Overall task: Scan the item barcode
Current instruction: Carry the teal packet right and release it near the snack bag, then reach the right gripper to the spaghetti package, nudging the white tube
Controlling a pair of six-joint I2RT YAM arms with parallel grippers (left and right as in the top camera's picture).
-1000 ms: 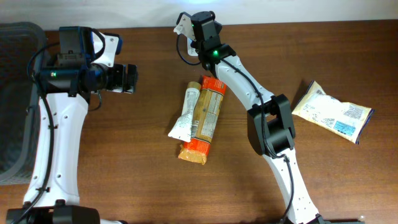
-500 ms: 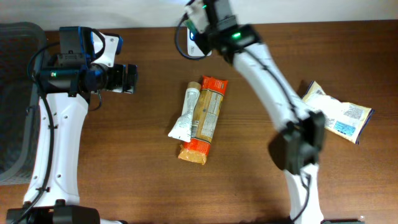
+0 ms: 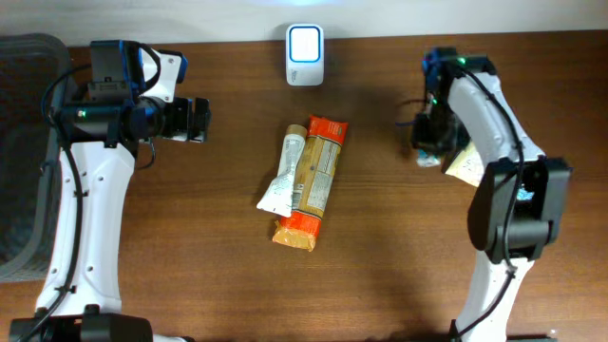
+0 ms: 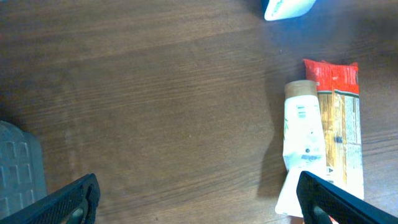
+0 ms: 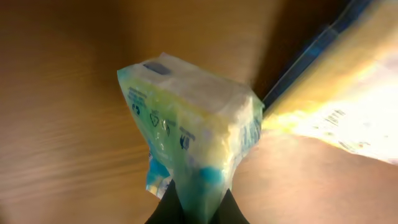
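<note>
Arm pose: my right arm (image 3: 494,114) reaches out to the right of the scanner (image 3: 305,55), its last link turned back toward me. My right pincer (image 5: 196,200) is closed tight on one end of a pale pouch (image 5: 193,118) with blue print. The item is held right of the scanner, well apart from it. A yellow sheet (image 5: 323,112) with a blue edge lies beside it; whether it is part of the same pouch I cannot tell. My left arm (image 3: 85,199) stands left of the scanner, its left pincer (image 3: 197,121) spread wide and holding nothing. Count — two arms, one scanner, one white tube (image 3: 282,176) and one orange packet (image 3: 321,161) touching side by side just in front of the scanner, one grey basket (image 3: 19,142) far left of it
</note>
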